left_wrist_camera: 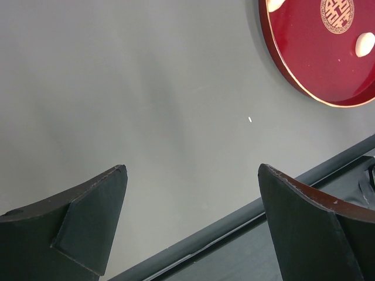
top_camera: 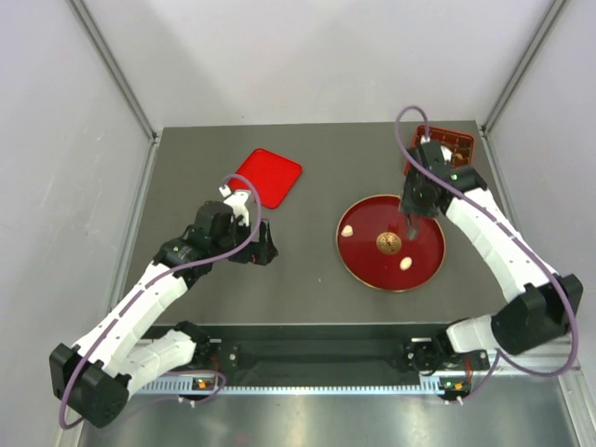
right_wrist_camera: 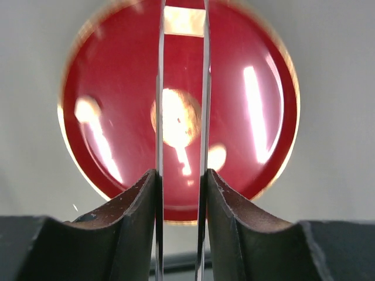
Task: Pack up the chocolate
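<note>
Two small cream pieces of chocolate lie on the round red plate, one at its left rim and one near its front. My right gripper hangs over the plate, shut on thin grey metal tongs. The tongs' two blades hold a pale cream piece between their tips. Under them the plate shows blurred, with one pale piece just right of the blades. My left gripper hangs above the table left of the plate, open and empty. Both pieces also show in its view.
A red-brown box stands at the back right corner behind the right arm. A flat red square lid lies at the back left. A gold round emblem marks the plate's middle. A dark rail runs along the near table edge.
</note>
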`<state>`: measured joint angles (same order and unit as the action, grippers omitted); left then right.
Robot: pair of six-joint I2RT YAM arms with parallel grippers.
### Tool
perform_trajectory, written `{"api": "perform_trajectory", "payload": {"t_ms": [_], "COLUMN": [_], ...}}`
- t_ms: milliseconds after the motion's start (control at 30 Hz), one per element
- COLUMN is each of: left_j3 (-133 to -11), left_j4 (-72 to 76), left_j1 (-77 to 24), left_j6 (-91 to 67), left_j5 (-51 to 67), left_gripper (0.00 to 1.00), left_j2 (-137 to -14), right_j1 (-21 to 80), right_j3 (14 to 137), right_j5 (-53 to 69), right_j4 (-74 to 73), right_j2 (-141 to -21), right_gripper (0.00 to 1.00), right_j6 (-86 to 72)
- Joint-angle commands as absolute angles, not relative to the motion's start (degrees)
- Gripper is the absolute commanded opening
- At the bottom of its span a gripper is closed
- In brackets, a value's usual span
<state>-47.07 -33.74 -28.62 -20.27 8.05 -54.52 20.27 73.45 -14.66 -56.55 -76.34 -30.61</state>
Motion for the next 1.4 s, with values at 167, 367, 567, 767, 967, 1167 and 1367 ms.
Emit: {"api": "perform_trajectory", "payload": {"t_ms": [167, 367, 567, 767, 967, 1167, 1367], "left_j3": [-47.0, -47.0, -47.1, -47.1, -47.2, -47.2, -47.2], "left_j4": [-33.4, -33.5, -33.5, -33.5, -33.5, -33.5, -33.7], "left_j1": [-28.9, -28.9, -28.9, -28.9, -28.9, -28.9, -28.9], "left_j6": [-20.2, -20.2, -20.1, -20.0, -20.0, -20.0, -20.0], "left_j5": [7.8, 7.5, 8.0, 8.1, 8.1, 8.0, 7.8], "left_gripper": [0.98, 0.99, 0.99, 0.99, 0.99, 0.99, 0.99], "left_j2": [-55.3, -55.5, -55.9, -56.1, -56.3, -56.3, -56.4], "right_j1": [15.9, 11.8, 7.8, 5.9, 5.4, 5.1, 4.8], "right_j3": [93.8, 102.3, 105.5, 105.2, 105.0, 104.9, 104.9], "right_j5": [-19.7, -20.0, -17.1, -14.3, -13.1, -13.4, -13.3], "right_j4": [-49.6, -47.5, -45.1, -43.2, -40.6, -39.8, -38.9], "right_j2": [-90.8, -98.9, -103.6, -106.0, -107.7, -109.3, -110.5], "right_gripper": [0.36, 0.35, 0.36, 0.36, 0.36, 0.36, 0.38], "right_j6": [-23.2, -22.1, -21.0, -19.9, -19.2, -19.2, -19.0]}}
